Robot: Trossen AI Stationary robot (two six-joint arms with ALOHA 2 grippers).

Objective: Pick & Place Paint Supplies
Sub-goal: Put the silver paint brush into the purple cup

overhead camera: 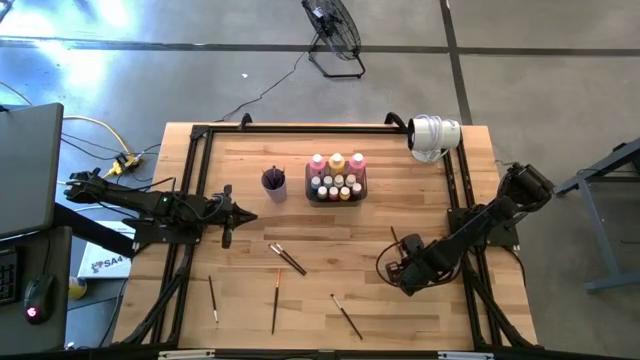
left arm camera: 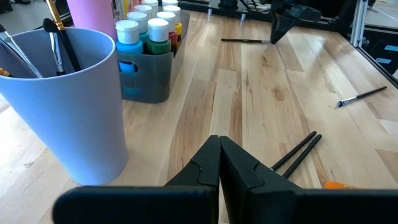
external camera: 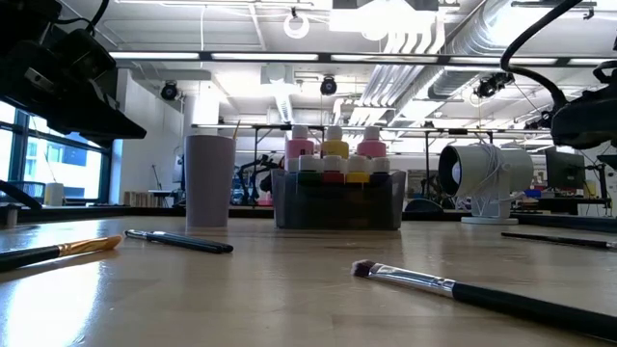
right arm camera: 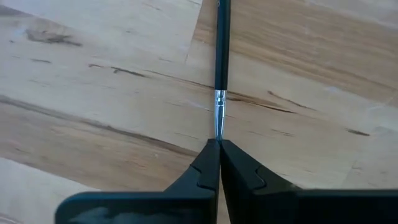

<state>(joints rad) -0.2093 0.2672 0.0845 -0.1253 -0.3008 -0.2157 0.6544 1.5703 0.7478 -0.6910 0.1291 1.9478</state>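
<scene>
A pale wooden bench (overhead camera: 330,290) fills the high view, with a dark tray (overhead camera: 336,189) of paint bottles (overhead camera: 337,162) at its centre, a purple cup (overhead camera: 274,183) beside it and loose paintbrushes (overhead camera: 287,259) nearer the front. The left gripper (overhead camera: 240,215) waits left of the cup, jaws clenched on nothing. In the right wrist view, the right gripper (right arm camera: 219,147) is clenched on the tip of a dark-handled brush (right arm camera: 221,43) lying on the bench.
</scene>
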